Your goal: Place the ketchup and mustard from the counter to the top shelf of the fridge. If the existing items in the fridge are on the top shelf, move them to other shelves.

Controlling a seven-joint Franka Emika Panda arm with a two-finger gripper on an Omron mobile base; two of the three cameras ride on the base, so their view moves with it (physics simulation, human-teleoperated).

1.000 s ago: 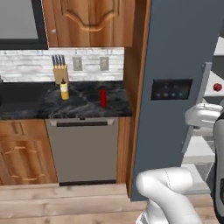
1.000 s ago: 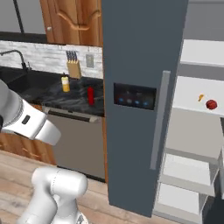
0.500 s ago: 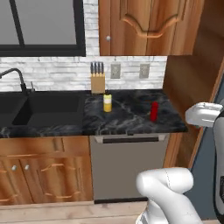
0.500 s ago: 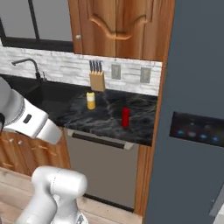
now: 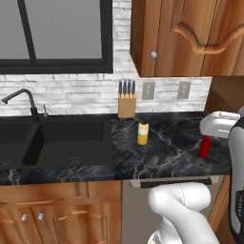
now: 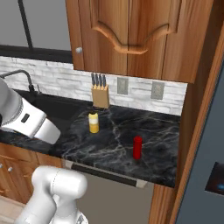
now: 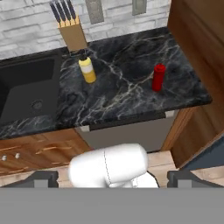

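Step in hand looks like the approach to the counter (image 6: 131, 131), nothing picked yet. Ketchup (image 6: 137, 147) stands near the front edge, mustard (image 6: 93, 122) well apart, before the knife block (image 6: 101, 95). Gripper state: cannot tell. Next: lower the arm over one bottle w/ fingers apart.

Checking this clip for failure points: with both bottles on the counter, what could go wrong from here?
The ketchup stands near the counter front edge, slim and upright, so a sideways approach could tip it off. The mustard sits close to the knife block, crowding a grasp. The gripper looks open and distant, holding nothing.
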